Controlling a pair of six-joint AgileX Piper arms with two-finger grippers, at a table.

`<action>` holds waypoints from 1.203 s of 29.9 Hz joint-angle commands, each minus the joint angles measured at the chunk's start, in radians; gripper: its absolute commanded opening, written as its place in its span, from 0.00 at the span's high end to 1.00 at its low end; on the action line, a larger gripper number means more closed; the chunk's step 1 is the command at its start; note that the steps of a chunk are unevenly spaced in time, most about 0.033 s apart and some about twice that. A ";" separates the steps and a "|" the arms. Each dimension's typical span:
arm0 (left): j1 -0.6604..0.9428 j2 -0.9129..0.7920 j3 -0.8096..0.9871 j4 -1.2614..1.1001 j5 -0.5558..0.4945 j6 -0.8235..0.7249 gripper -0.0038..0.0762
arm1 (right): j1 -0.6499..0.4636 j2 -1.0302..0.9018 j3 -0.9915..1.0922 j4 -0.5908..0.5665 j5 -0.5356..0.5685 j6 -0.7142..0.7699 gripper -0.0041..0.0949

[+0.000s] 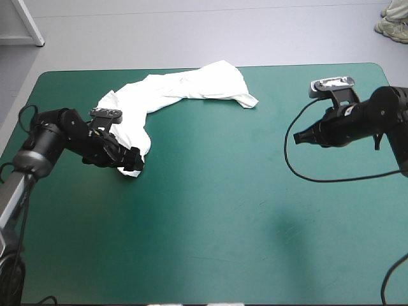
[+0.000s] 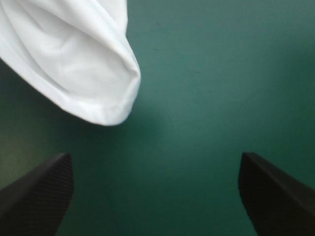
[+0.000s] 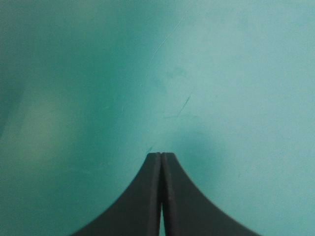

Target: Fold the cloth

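While the near half of the teal-green covered table (image 1: 217, 248) shows only bare cover, the work sits farther back. At the left, the left end effector (image 1: 129, 159), a pair of broad black fin-shaped fingers, is released: in the left wrist view its fingers stand wide apart with only cover between them. A rounded, hemmed end of the white short-sleeved fabric T-shirt (image 1: 178, 89) lies just ahead of it and off to one side, not between the fingers.

At about the same depth on the right, the right end effector (image 1: 298, 136) is clenched on nothing. Its black fingers meet in a pointed arch over bare cover, well apart from the cloth.

Farther back, the T-shirt runs as a bunched, curved band from that near-left end toward the far edge, then right to a loose corner near the middle of the far side.

By the look of it, folding has hardly begun. The garment is neither spread flat nor layered into a bundle, and neither arm holds it. Nearly everything seems left: grasping it, flattening it out, then making the folds.
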 commanded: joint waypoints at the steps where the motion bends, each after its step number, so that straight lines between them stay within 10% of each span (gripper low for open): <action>1: -0.005 -0.169 -0.004 -0.031 0.023 -0.016 0.16 | -0.004 -0.111 0.081 0.027 -0.034 -0.014 0.98; 9: -0.005 -0.280 -0.005 0.054 -0.033 -0.014 0.18 | -0.004 -0.171 0.248 0.027 -0.135 -0.059 0.98; 30: -0.005 0.236 -0.005 0.038 -0.315 0.003 0.30 | -0.004 -0.169 0.248 0.039 -0.183 -0.070 0.97; 36: -0.005 0.292 -0.005 0.031 -0.308 0.003 0.62 | -0.004 -0.146 0.247 0.065 -0.289 -0.119 0.94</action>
